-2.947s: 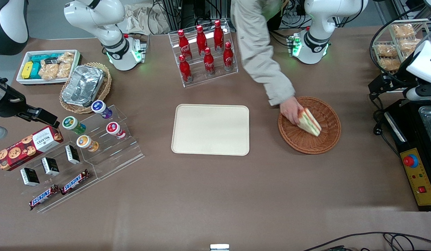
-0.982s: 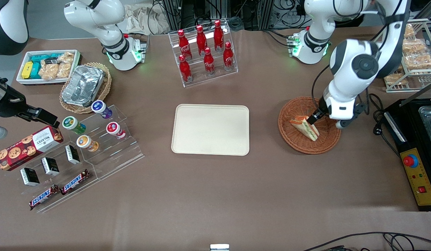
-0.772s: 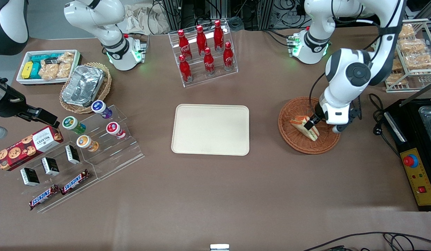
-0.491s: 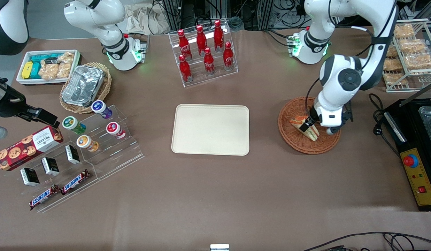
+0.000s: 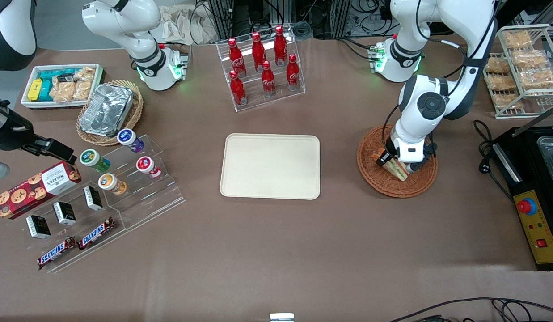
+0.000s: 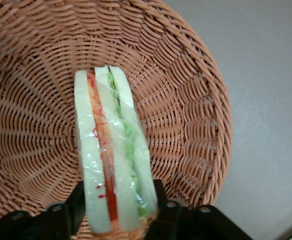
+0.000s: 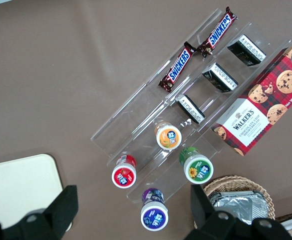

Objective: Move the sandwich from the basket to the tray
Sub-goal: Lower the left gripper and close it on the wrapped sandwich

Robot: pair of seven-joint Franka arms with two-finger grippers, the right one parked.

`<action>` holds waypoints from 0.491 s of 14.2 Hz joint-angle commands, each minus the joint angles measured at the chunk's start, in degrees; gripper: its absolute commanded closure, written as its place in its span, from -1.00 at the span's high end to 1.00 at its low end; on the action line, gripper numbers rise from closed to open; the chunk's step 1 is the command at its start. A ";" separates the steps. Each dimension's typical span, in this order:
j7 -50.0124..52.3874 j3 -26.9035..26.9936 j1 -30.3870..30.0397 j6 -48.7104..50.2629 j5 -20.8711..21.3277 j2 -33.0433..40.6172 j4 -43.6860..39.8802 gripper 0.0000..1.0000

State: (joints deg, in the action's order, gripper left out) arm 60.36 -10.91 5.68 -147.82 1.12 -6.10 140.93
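Currently: left-arm gripper (image 6: 116, 212), fingers either side of triangular pale-bread sandwich (image 6: 113, 165), not visibly clamped; sandwich on edge in round reddish-brown wicker basket (image 5: 421, 183). Cream rectangular plastic tray (image 5: 270, 166) nearby, toward parked arm's end.

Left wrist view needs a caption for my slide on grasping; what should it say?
Pincer fingers on both sides of the sandwich, standing on edge in the wicker basket.

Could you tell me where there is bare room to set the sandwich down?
The tray is bare. Table between tray and basket is free. The basket is crowded: the end effector straddles the sandwich there.
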 commanded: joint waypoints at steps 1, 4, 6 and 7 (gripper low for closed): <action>1.42 0.10 -0.06 -1.07 1.52 1.09 0.84 -0.58; 1.16 0.18 -0.23 0.41 1.61 2.93 0.14 -1.00; 0.64 0.18 -0.76 7.15 1.52 5.39 -2.14 -1.00; 0.28 0.18 -0.94 11.11 1.61 6.53 -3.46 -1.00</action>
State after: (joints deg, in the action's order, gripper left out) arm 60.36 -10.67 5.34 -143.60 1.48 -3.51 139.33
